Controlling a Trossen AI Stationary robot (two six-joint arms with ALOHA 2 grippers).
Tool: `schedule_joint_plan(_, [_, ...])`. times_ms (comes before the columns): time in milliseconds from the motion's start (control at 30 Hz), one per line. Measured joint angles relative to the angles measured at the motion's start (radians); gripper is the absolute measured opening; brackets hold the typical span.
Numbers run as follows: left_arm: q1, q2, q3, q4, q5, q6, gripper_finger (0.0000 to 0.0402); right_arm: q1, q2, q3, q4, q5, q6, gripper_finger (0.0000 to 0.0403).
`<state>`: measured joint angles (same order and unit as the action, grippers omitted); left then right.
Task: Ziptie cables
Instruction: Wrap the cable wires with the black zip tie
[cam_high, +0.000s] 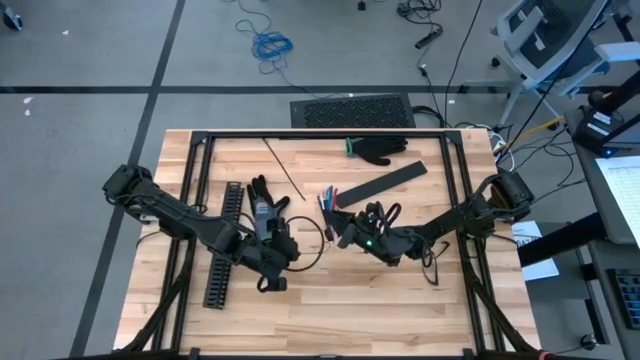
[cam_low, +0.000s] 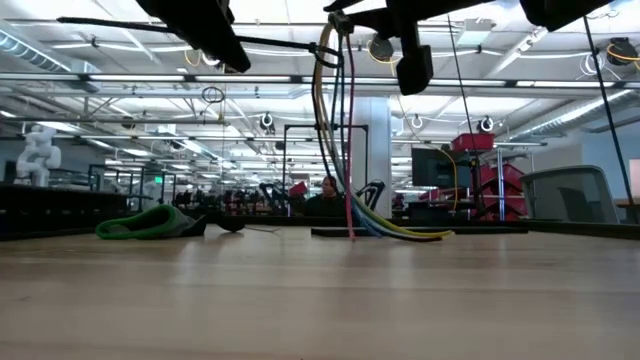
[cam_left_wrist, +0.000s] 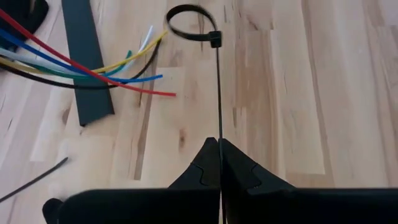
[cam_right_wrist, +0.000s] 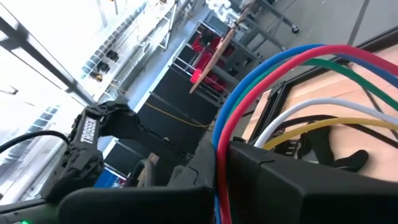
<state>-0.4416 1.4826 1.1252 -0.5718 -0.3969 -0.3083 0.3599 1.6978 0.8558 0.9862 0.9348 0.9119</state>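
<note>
Over the worktop's (cam_high: 420, 290) middle I had both arms lifted. Left tool (cam_left_wrist: 219, 149) was clamped shut on the zip tie's (cam_left_wrist: 219, 93) tail, its loop held out ahead, open toward the wire ends so they could be threaded through. Right tool (cam_right_wrist: 221, 155) was closed on the cables (cam_right_wrist: 292, 62), bundling them near the ends. Left wrist view showed the loop just short of the fanned tips, nothing through it. Low view showed the cables (cam_low: 340, 140) hanging down to the worktop. High view showed the black slotted channel (cam_high: 225, 245) and glove (cam_high: 380, 148) lying clear.
</note>
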Motion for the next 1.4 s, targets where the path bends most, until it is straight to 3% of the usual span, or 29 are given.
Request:
schedule_joint_plan(500, [0.037,-0.001,0.041,0.049,-0.004,0.009,0.0,-0.006,0.0,0.0,-0.028,0.001,-0.039,0.0011])
schedule_joint_plan(933, [0.063,-0.001,0.071,-0.04,-0.005,0.0,0.0,-0.006,-0.001,0.0,0.002,0.001,-0.044,0.0011])
schedule_joint_plan(1400, [0.081,-0.036,0.071,-0.011,0.023,-0.035,0.0,-0.007,-0.002,0.0,0.016,0.001,-0.095,0.0011])
